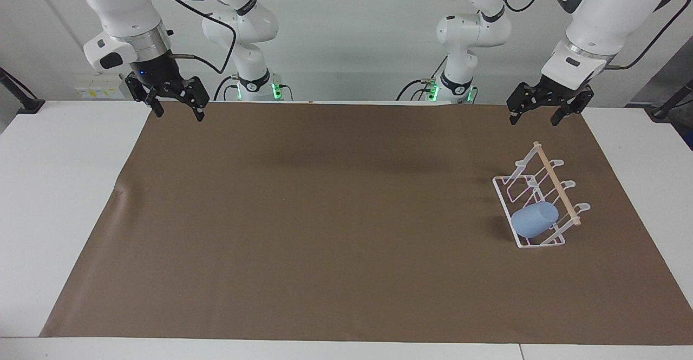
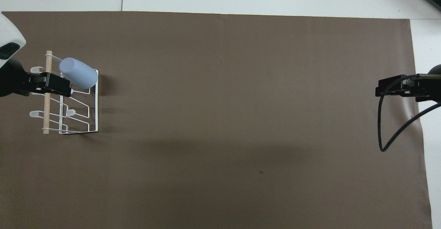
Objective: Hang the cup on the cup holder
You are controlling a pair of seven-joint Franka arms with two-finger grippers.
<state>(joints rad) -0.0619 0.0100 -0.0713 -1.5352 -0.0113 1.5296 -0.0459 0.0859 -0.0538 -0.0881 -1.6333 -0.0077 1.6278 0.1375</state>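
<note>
One camera looks from high across the table (image 1: 32,197) at the robots; the other looks steeply down from above them. Both share the brown mat (image 1: 325,224).

left gripper (image 1: 533,120) raised, fingers apart, right gripper (image 1: 179,113) likewise

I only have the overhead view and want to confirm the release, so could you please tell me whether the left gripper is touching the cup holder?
Observer: No, the left gripper hangs high above the cup holder, well clear of it.
Operator: Are its fingers open?
Observer: Yes, open and empty.
Operator: And how does the cup sit?
Observer: The cup rests tilted over a slanted prong, base up toward the dowel.
</note>
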